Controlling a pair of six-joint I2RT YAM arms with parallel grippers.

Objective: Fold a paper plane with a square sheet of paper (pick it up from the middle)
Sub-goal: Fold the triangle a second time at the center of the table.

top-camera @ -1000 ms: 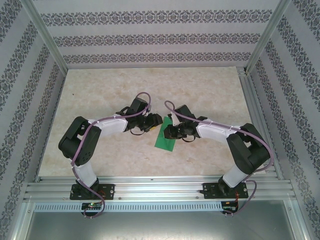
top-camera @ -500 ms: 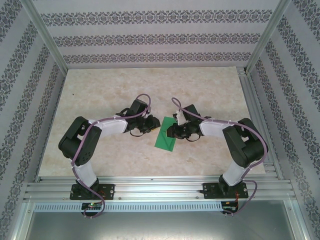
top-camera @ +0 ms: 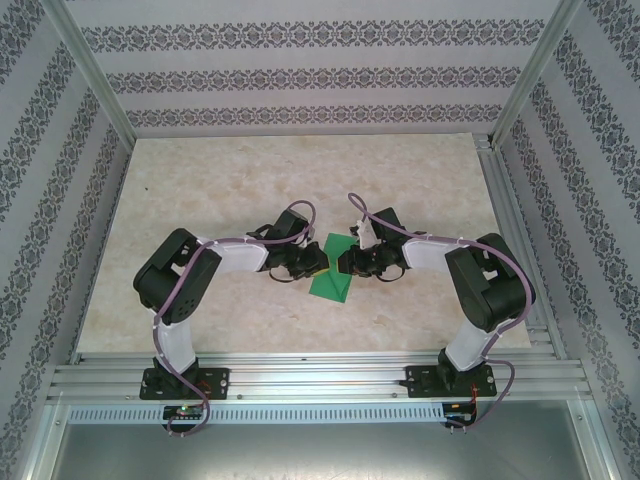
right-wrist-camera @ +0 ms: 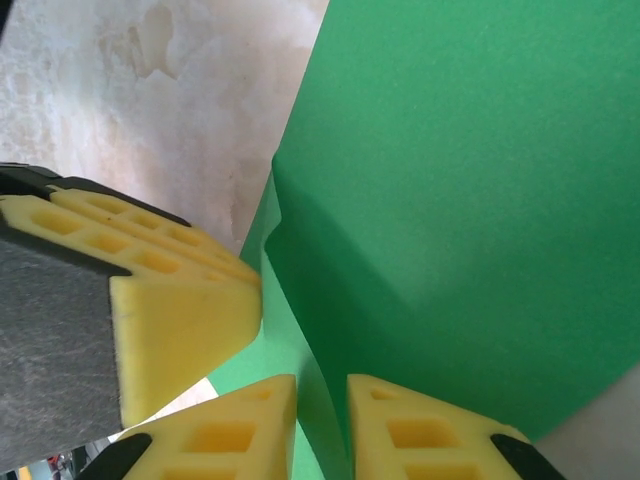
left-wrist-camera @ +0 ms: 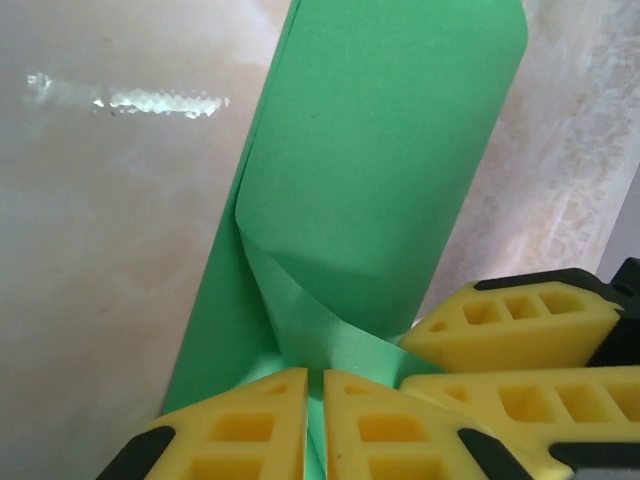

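We see the thin bright green paper sheet (left-wrist-camera: pixel 380 170) curled over at the centre of the desk (top-camera: pixel 200 180). The left end effector (left-wrist-camera: pixel 315 420) and right end effector (right-wrist-camera: pixel 322 430) are both at its fold, their fingers slightly apart.

A pale beige, marble-patterned tabletop (top-camera: pixel 200 180) forms the floor of a booth. The far wall of white wallpaper with horizontal grey floral bands (top-camera: pixel 310 75) closes the back. The left wall (top-camera: pixel 45 200) and right wall (top-camera: pixel 600 200) carry the same paper. A slanting aluminium post (top-camera: pixel 90 70) rises at the far left corner and a matching post (top-camera: pixel 535 70) at the far right. A silver slotted aluminium rail (top-camera: pixel 320 375) runs along the near edge, with a white perforated strip (top-camera: pixel 320 412) and a plain grey metal sheet (top-camera: pixel 320 450) nearer still. The light is soft and even; a bright glare streak (left-wrist-camera: pixel 130 100) lies on the tabletop
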